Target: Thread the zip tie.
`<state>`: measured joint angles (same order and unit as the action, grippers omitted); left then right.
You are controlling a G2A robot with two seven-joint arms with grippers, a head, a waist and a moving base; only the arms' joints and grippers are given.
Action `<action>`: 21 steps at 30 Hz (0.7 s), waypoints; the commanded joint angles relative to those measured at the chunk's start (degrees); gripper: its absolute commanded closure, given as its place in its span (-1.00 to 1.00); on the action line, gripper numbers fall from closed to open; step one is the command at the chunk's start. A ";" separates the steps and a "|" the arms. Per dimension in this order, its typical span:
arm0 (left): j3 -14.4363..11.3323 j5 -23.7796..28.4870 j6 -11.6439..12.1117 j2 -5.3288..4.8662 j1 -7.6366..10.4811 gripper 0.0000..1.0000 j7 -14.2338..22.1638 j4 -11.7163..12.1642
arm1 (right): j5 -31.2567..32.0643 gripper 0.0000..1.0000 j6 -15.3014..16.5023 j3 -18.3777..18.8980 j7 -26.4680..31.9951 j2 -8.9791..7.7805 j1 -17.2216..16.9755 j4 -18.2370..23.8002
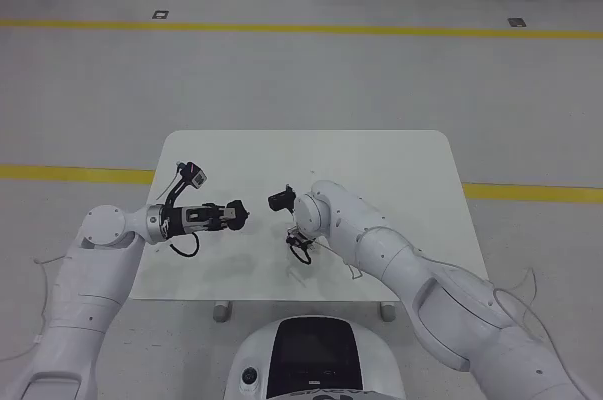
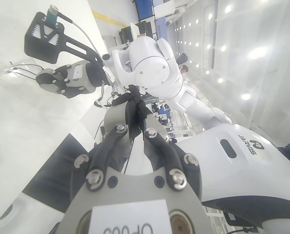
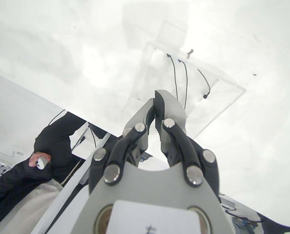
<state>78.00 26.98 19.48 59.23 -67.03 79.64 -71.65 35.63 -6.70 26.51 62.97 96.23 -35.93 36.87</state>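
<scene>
My left gripper [image 2: 134, 105] is held above the table's left half and is shut on a thin black zip tie [image 2: 129, 155], whose strand runs back between the fingers toward the wrist. Black material bunches at the fingertips. In the top view the left gripper [image 1: 237, 213] points at my right gripper [image 1: 298, 240], a short gap apart. The right gripper [image 3: 155, 109] is shut, its pads pressed together with nothing visible between them. It hovers over a clear tray [image 3: 229, 98] holding three more black zip ties [image 3: 185, 79].
The white table [image 1: 401, 180] has free room at its back and right. The clear tray lies near the front edge, under the right gripper. The right arm's black camera mount [image 2: 46, 40] juts out beside its gripper [image 2: 52, 82] in the left wrist view.
</scene>
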 commanded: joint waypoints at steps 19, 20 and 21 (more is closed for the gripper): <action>0.00 0.00 0.00 0.00 0.00 1.00 0.00 0.00 | 2.97 0.60 -3.35 0.19 -8.27 3.09 0.00 -6.52; 0.00 0.00 0.00 0.00 0.00 1.00 0.00 0.00 | 3.16 0.60 -3.44 0.14 -8.29 3.23 0.03 -6.76; 0.00 0.00 0.00 0.00 0.00 1.00 0.00 0.00 | 3.37 0.64 -3.57 0.08 -8.31 3.38 0.04 -6.99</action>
<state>78.00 26.98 19.48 59.23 -67.03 79.64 -71.65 38.81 -10.16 26.65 54.67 99.47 -35.91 30.10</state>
